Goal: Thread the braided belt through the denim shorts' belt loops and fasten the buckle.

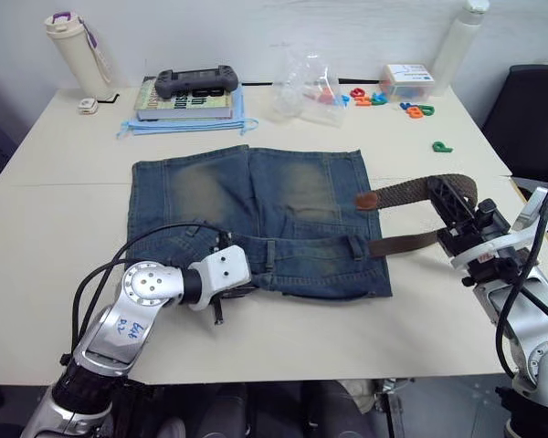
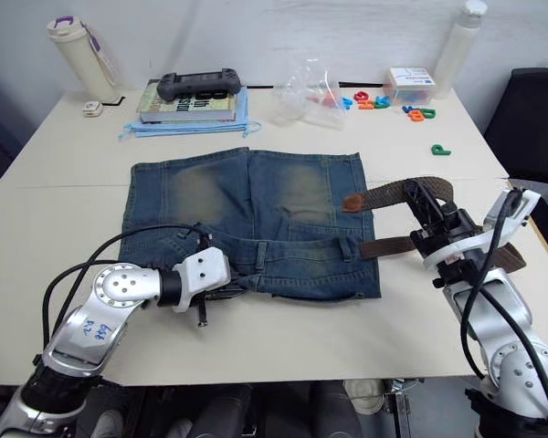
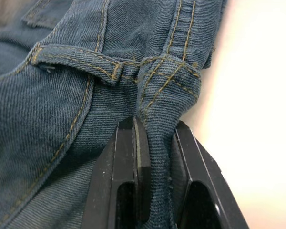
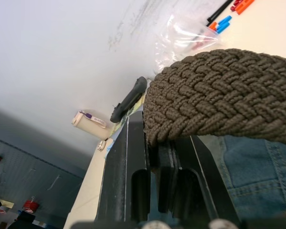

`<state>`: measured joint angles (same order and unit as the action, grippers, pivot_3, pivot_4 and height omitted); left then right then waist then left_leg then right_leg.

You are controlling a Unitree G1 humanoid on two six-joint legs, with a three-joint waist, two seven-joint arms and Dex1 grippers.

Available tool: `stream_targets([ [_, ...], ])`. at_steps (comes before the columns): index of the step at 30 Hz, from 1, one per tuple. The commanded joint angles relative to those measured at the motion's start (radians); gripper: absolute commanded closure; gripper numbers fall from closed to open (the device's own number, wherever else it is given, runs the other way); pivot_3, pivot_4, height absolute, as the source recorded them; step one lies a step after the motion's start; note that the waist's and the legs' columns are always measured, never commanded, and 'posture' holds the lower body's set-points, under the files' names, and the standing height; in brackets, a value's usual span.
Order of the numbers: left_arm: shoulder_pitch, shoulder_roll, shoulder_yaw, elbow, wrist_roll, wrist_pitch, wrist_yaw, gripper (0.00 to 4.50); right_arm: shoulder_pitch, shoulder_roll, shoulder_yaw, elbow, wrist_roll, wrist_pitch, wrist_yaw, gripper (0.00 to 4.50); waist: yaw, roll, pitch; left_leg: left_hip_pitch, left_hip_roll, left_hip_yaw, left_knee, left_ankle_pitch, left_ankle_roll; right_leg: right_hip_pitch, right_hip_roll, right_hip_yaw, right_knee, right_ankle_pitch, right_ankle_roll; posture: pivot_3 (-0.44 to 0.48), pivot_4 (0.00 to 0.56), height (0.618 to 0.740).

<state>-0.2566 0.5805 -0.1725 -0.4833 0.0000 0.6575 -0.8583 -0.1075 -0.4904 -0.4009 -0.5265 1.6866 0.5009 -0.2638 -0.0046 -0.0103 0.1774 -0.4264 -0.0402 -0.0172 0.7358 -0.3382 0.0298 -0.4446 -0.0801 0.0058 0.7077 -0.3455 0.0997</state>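
Threading barely begun: faded blue denim shorts [image 1: 256, 219] laid flat on table [image 1: 64, 219], waistband fold pinched by left gripper [image 3: 155, 157]. Dark brown braided belt [image 1: 411, 192] clamped in right gripper [image 4: 157, 138], beside waistband; one tan end at shorts' right edge, buckle unfastened.

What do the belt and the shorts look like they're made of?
The braided belt looks like woven cord or elastic, matte dark brown with a visible plait; its tan tab may be leather. The denim shorts show diagonal twill weave, faded blue cotton denim, with yellow stitching.

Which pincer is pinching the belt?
The right pincer, clamped on the braided belt; the left pincer grips the denim shorts instead.
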Motion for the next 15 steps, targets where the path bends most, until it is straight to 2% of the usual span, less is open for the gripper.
stream_targets([
  [1,0.025,-0.017,0.041,-0.009,-0.01,-0.001,0.071,4.28,-0.006,-0.029,-0.031,-0.007,0.033,0.0,-0.007,4.5,0.002,0.0,0.0,0.0,0.0,0.0,0.0,0.0,0.0,0.0,0.0,0.0,0.0,0.0,0.0,0.0,0.15,0.667],
  [2,0.027,-0.027,0.048,0.0,-0.02,-0.013,0.083,3.25,-0.007,-0.035,-0.03,-0.002,0.034,0.003,-0.007,4.5,0.003,0.0,0.0,0.0,0.0,0.0,0.0,0.0,0.0,0.0,0.0,0.0,0.0,0.0,0.0,0.0,0.15,0.667],
  [5,0.014,-0.054,0.083,0.039,-0.079,-0.013,0.091,2.1,-0.012,-0.062,-0.028,0.017,0.037,0.021,-0.002,4.5,0.005,0.0,0.0,0.0,0.0,0.0,0.0,0.0,0.0,0.0,0.0,0.0,0.0,0.0,0.0,0.0,0.15,0.667],
  [9,-0.027,-0.045,0.167,0.062,-0.189,-0.047,0.038,0.55,-0.016,-0.122,-0.044,0.05,0.058,0.053,-0.005,4.5,0.005,0.0,0.0,0.0,0.0,0.0,0.001,0.0,0.0,0.0,0.0,-0.001,0.0,0.0,0.0,0.0,0.15,0.667],
  [11,-0.05,-0.041,0.219,0.063,-0.263,-0.033,0.01,0.55,-0.013,-0.152,-0.055,0.067,0.072,0.07,-0.006,4.5,0.005,0.0,0.0,0.0,0.0,0.0,0.0,0.0,0.0,0.0,0.0,-0.001,0.0,0.0,0.0,0.0,0.15,0.667],
  [15,-0.066,-0.031,0.351,0.056,-0.507,0.072,-0.075,0.55,0.001,-0.202,-0.074,0.087,0.104,0.101,-0.007,4.5,0.005,0.0,0.0,-0.001,0.0,0.0,0.0,0.0,0.0,0.0,0.0,-0.001,-0.001,0.0,0.0,0.0,0.15,0.667],
])
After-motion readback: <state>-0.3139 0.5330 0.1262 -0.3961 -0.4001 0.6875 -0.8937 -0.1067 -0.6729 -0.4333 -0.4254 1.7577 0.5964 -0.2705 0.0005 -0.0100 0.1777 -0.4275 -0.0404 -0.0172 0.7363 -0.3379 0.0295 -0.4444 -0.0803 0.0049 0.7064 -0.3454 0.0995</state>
